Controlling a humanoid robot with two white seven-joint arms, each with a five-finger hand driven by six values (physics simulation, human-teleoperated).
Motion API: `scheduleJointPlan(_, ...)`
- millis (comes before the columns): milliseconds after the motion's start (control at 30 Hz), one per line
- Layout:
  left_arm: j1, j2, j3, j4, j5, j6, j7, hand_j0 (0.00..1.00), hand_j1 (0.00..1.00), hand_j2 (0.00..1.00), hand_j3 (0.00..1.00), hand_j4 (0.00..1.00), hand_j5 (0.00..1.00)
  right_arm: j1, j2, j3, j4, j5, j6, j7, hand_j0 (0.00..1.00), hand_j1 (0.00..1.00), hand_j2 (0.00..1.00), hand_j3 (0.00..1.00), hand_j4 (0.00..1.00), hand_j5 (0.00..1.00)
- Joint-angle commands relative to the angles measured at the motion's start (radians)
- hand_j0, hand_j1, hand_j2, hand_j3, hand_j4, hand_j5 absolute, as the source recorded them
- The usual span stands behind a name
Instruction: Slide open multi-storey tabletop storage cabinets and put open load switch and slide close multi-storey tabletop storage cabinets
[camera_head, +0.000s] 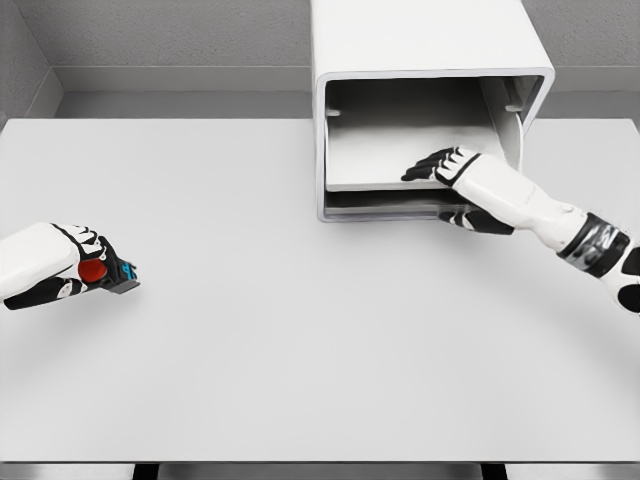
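While your left hand (85, 268) wraps its curled fingers (100, 252) around the small dark load switch with the red round knob and blue tabs (108, 273), that switch sits at the table's left edge, well apart from the white box-shaped storage cabinet (420, 70) at the far centre-right. You can see your right hand (445, 167) lying with fingers extended, holding nothing, on the front lip of the pulled-out pale drawer (400, 150), whose visible floor holds only that hand. Between switch and cabinet lies the plain white tabletop (300, 340).

A plain white table (300, 350) fills the view, with grey walls (150, 35) behind it.
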Motion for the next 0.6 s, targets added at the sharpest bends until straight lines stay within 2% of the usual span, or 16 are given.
scheduleJointPlan(0, 0.000, 0.001, 0.000, 0.000, 0.008, 0.003, 0.001, 0.40, 0.40, 0.40, 0.40, 0.40, 0.40, 0.000, -0.009, -0.001, -0.017, -0.004, 0.000, -0.001, 0.82, 0.82, 0.82, 0.82, 0.82, 0.82)
scheduleJointPlan(100, 0.000, 0.001, 0.000, 0.000, 0.008, 0.003, 0.001, 0.40, 0.40, 0.40, 0.40, 0.40, 0.40, 0.012, -0.024, -0.001, -0.049, -0.007, 0.000, -0.002, 0.82, 0.82, 0.82, 0.82, 0.82, 0.82)
scheduleJointPlan(267, 0.000, 0.001, 0.000, 0.000, 0.008, 0.003, 0.001, 0.40, 0.40, 0.40, 0.40, 0.40, 0.40, 0.029, -0.052, -0.002, -0.055, -0.012, 0.000, -0.002, 0.82, 0.82, 0.82, 0.82, 0.82, 0.82)
scheduleJointPlan(433, 0.000, 0.001, 0.000, 0.000, 0.008, 0.003, 0.001, 0.40, 0.40, 0.40, 0.40, 0.40, 0.40, 0.031, -0.052, -0.002, -0.055, -0.012, 0.000, -0.002, 0.82, 0.82, 0.82, 0.82, 0.82, 0.82)
scheduleJointPlan(567, -0.009, -0.001, 0.000, 0.001, 0.005, 0.003, 0.001, 0.40, 0.40, 0.40, 0.40, 0.40, 0.40, 0.034, -0.053, -0.004, -0.091, -0.012, 0.000, -0.002, 0.82, 0.82, 0.82, 0.82, 0.82, 0.82)
